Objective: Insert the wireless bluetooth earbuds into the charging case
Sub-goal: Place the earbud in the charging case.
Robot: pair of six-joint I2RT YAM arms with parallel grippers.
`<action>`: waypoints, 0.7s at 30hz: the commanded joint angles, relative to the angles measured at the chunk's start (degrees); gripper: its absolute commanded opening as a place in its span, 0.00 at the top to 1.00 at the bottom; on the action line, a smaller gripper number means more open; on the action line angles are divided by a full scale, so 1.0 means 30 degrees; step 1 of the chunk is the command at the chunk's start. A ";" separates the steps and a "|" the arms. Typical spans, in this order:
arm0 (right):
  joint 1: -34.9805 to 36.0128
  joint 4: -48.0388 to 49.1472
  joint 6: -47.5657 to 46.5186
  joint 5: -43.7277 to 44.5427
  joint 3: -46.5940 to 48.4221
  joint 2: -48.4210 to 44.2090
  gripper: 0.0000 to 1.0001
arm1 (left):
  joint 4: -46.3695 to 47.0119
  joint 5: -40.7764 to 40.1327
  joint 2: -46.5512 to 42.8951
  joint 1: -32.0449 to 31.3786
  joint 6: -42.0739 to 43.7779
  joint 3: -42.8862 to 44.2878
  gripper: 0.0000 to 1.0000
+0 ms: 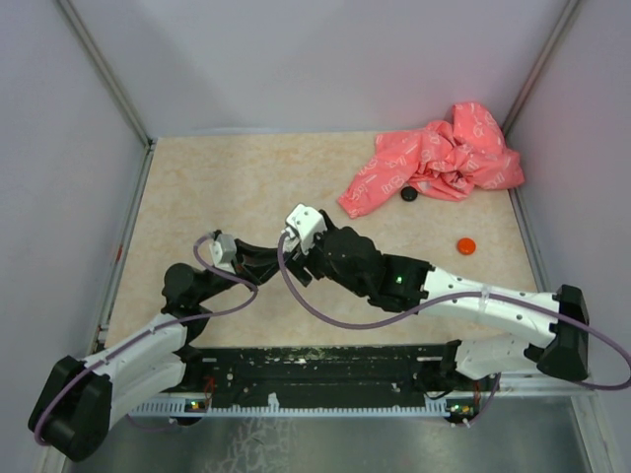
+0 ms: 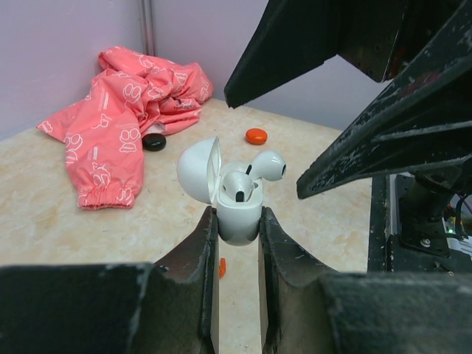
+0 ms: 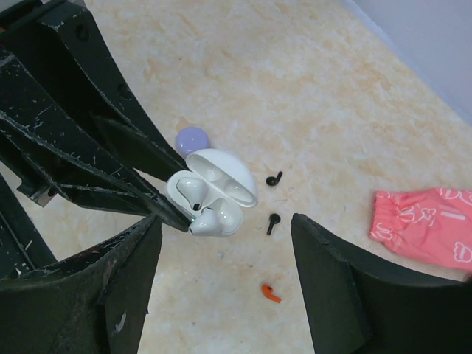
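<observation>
My left gripper (image 2: 237,221) is shut on the base of the white charging case (image 2: 238,225) and holds it upright above the table with its lid (image 2: 198,171) open. One white earbud (image 2: 240,188) sits in a slot. A second white earbud (image 2: 268,166) lies tilted on the case, its head sticking out. My right gripper (image 3: 223,243) is open and hovers just above the case (image 3: 221,181), touching nothing. Two black earbuds (image 3: 274,179) (image 3: 272,221) and an orange-red one (image 3: 271,293) lie on the table below. In the top view the arms (image 1: 296,258) hide the case.
A crumpled pink cloth (image 1: 434,158) lies at the back right, with a black disc (image 1: 408,194) at its edge and a red disc (image 1: 465,244) nearer the right wall. A purple round piece (image 3: 192,139) lies on the table behind the case. Walls enclose the table.
</observation>
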 commanded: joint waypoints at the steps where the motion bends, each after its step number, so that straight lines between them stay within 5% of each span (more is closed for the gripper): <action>1: -0.0195 0.0490 0.1452 0.0003 0.0998 0.0323 0.29 | 0.0470 0.0068 0.0036 0.0015 0.0069 0.0039 0.99; 21: -0.1767 -0.0264 0.0913 0.0992 -0.1380 -0.1750 0.29 | 0.1594 0.0657 0.0028 0.0011 -0.0219 -0.0162 0.99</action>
